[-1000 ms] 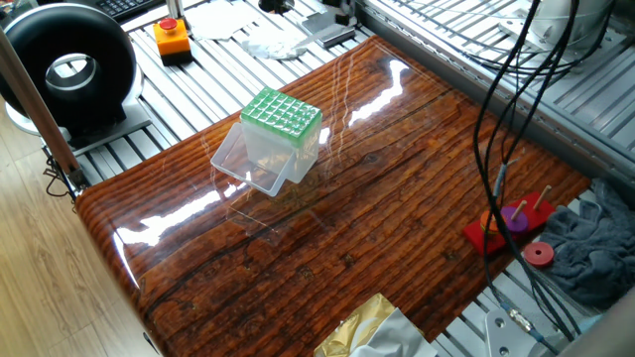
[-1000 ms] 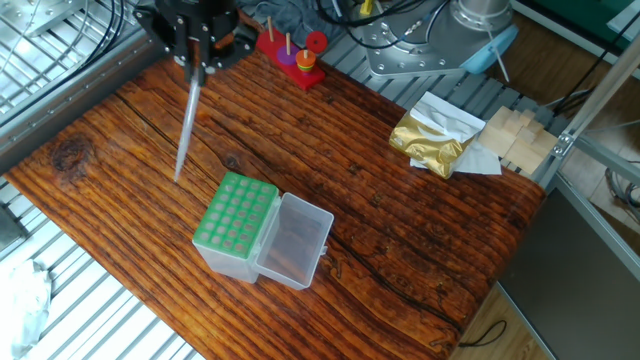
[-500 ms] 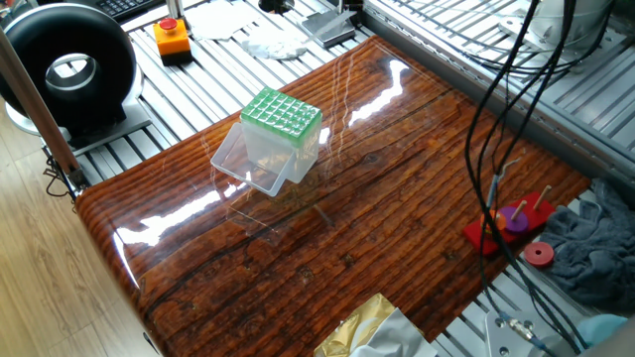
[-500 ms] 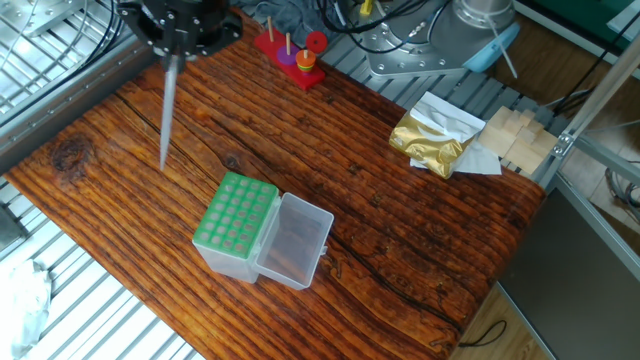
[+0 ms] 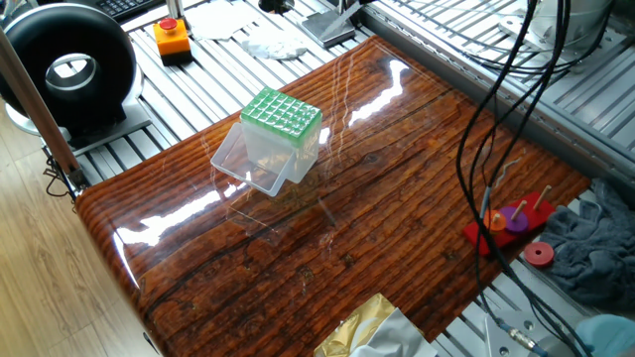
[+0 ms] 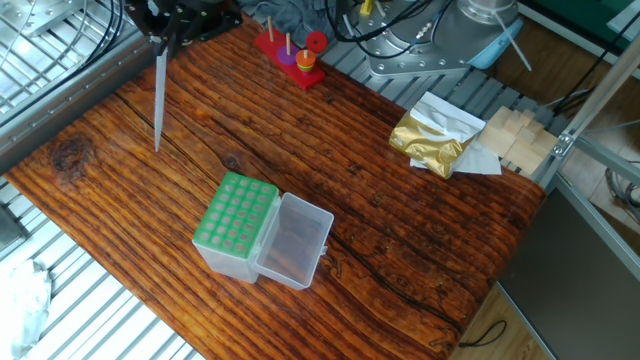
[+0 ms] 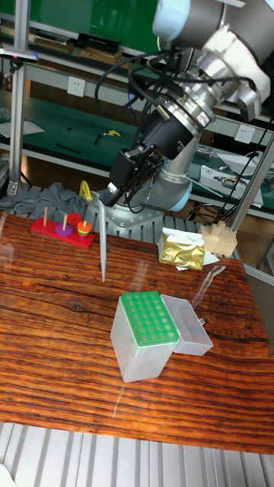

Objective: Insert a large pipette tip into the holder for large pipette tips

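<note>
The gripper point(image 7: 105, 199) is seen at centre left of the tall fixed view, closed around the top of the large pipette tip point(image 7: 103, 243), which hangs upright, point down, above the wooden table point(image 7: 53, 304). In the other fixed view the tip point(image 6: 158, 100) is at upper left, held clear of the tabletop. The holder for large pipette tips point(image 6: 236, 227) sits at lower centre-left of that view, well apart from the tip, green rack up, clear lid point(image 6: 295, 241) hinged open to its right. A red peg toy point(image 6: 290, 55) is seen at the table's top edge, a gold foil bag point(image 6: 432, 142) at right.
</note>
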Action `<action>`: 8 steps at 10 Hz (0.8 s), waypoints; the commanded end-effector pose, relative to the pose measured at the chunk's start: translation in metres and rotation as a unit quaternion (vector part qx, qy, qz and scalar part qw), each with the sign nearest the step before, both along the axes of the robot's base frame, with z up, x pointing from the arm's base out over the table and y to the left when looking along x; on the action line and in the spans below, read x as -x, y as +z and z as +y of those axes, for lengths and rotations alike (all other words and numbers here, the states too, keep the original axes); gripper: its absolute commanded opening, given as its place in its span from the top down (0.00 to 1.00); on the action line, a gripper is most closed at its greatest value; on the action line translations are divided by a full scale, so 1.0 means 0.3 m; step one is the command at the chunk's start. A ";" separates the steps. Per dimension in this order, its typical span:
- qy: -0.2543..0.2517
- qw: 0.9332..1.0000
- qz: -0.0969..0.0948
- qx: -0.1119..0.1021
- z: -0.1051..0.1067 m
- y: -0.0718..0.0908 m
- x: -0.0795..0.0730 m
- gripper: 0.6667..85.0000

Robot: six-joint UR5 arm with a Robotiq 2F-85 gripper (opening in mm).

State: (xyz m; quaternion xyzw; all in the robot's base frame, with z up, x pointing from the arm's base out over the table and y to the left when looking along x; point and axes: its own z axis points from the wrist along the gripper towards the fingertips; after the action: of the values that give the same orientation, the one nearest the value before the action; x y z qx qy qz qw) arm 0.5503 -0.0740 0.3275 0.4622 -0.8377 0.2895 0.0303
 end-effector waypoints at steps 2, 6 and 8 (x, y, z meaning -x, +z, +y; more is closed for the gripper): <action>-0.015 0.996 0.060 0.062 -0.048 0.017 0.120 1.00; -0.062 0.997 0.028 -0.030 0.045 -0.043 0.100 1.00; -0.042 0.997 0.031 -0.058 -0.001 -0.069 0.098 1.00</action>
State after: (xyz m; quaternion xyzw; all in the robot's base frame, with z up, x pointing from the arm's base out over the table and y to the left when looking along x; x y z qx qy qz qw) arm 0.5179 -0.0732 0.3162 0.4367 -0.8585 0.2594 0.0704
